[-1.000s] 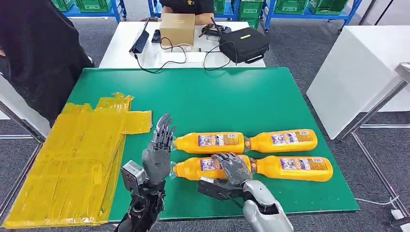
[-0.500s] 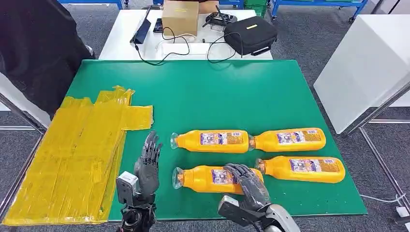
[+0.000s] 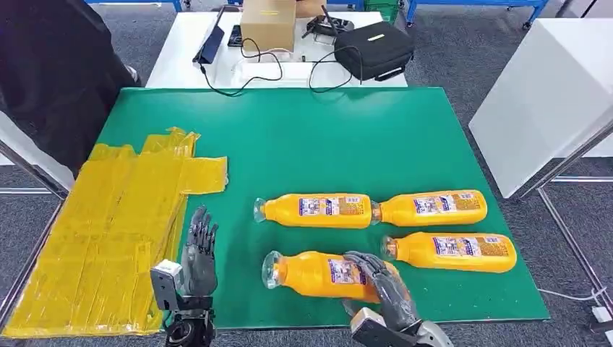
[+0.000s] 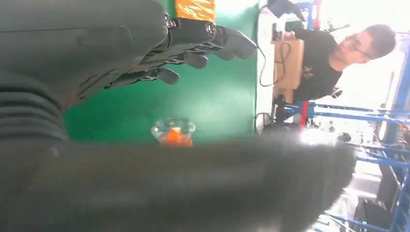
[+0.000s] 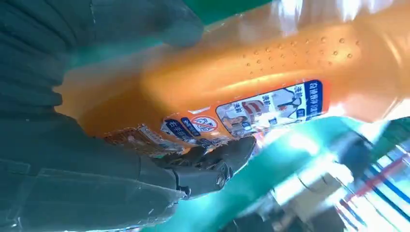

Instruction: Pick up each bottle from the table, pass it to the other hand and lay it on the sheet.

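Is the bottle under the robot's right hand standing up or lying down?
Lying down. The bottle is held on its side above the green table, with the right hand wrapped over it.

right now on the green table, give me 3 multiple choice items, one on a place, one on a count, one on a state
1. Where does the yellow sheet lie?
A. on the robot's left side of the table
B. on its right side
C. on the white table

2. How many orange bottles are on the green table?
A. two
B. three
C. six

3. What is the right robot hand doing?
A. hanging with nothing in it
B. gripping the near-left bottle
C. resting on the sheet

Answers: 1 A, the sheet covers the table's left edge. 2 B, the fourth is lifted in the right hand. 3 B, its fingers wrap that bottle in the head and right wrist views.
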Robot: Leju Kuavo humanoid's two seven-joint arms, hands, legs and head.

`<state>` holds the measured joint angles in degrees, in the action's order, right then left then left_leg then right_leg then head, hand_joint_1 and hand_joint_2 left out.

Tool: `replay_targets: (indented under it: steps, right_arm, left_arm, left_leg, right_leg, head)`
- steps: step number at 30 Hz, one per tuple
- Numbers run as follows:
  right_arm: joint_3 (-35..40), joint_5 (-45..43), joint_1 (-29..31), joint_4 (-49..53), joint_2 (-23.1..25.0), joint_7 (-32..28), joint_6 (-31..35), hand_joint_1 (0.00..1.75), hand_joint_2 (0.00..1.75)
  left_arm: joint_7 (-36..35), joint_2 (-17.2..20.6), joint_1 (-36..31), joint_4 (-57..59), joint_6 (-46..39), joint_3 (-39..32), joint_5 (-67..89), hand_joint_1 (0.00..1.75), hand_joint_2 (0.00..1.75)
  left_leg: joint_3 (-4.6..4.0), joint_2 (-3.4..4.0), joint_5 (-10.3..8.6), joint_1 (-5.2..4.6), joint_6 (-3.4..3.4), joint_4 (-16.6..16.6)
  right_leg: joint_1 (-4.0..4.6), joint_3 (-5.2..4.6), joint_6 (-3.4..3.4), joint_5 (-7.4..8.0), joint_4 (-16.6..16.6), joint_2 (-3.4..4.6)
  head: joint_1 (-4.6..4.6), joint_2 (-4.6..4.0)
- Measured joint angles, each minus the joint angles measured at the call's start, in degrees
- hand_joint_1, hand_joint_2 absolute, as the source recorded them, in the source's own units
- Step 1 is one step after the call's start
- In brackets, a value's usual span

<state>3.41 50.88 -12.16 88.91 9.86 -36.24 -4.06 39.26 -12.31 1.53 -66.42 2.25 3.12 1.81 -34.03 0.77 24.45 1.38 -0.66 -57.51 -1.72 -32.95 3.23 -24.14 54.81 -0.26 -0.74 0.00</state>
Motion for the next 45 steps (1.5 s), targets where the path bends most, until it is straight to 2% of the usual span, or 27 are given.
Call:
replay_targets:
  steps: [11, 20, 26, 40, 45]
  right_arm:
    - [0.4, -1.9, 2.1, 1.9, 2.1, -0.7, -0.1, 1.75, 1.75]
    - [1.4, -2.4, 3.7, 1.4, 3.0, -0.8, -0.1, 1.75, 1.75]
    - [2.3, -3.4, 5.4, 0.1, 3.3, -0.8, 0.4, 1.75, 1.75]
    - [7.3, -13.4, 9.2, -6.7, 4.0, -1.6, 4.7, 1.75, 1.75]
    - [9.3, -13.3, 9.2, -8.6, 4.0, -0.9, 6.6, 1.75, 1.75]
  left_arm:
    - [0.0, -1.4, 0.0, 2.2, 10.7, -2.0, -2.4, 0.00, 1.75]
    - [0.0, -2.4, 0.1, 3.0, 11.1, -2.0, -2.4, 0.00, 1.75]
    - [0.0, -2.5, 0.3, 3.1, 14.6, -1.4, -3.0, 0.00, 1.75]
    - [0.0, -3.2, -0.3, 3.4, 15.4, 2.1, -4.3, 0.00, 1.75]
    - [0.0, -3.3, 0.0, 3.1, 16.8, 1.9, -6.4, 0.00, 1.75]
  left_leg:
    - [-0.23, -0.02, 0.00, -0.01, 0.00, 0.0]
    - [-0.28, -0.03, 0.00, -0.01, 0.00, 0.0]
    - [-0.30, -0.04, 0.00, -0.01, -0.01, 0.0]
    - [-0.33, -0.05, -0.03, -0.01, -0.01, 0.0]
    - [-0.33, -0.05, -0.03, -0.01, -0.01, 0.0]
  right_leg:
    - [-0.01, -0.18, 0.00, -0.01, 0.0, -0.02]
    - [-0.01, -0.21, 0.00, -0.01, 0.0, -0.03]
    - [-0.01, -0.23, 0.00, -0.01, 0.0, -0.03]
    - [-0.01, -0.26, 0.00, -0.01, 0.0, -0.03]
    - [-0.01, -0.26, 0.00, -0.01, 0.0, -0.04]
  head:
    - [0.00, 0.00]
    - [0.02, 0.00]
    - [0.02, 0.00]
    - [0.02, 0.00]
    - [0.02, 0.00]
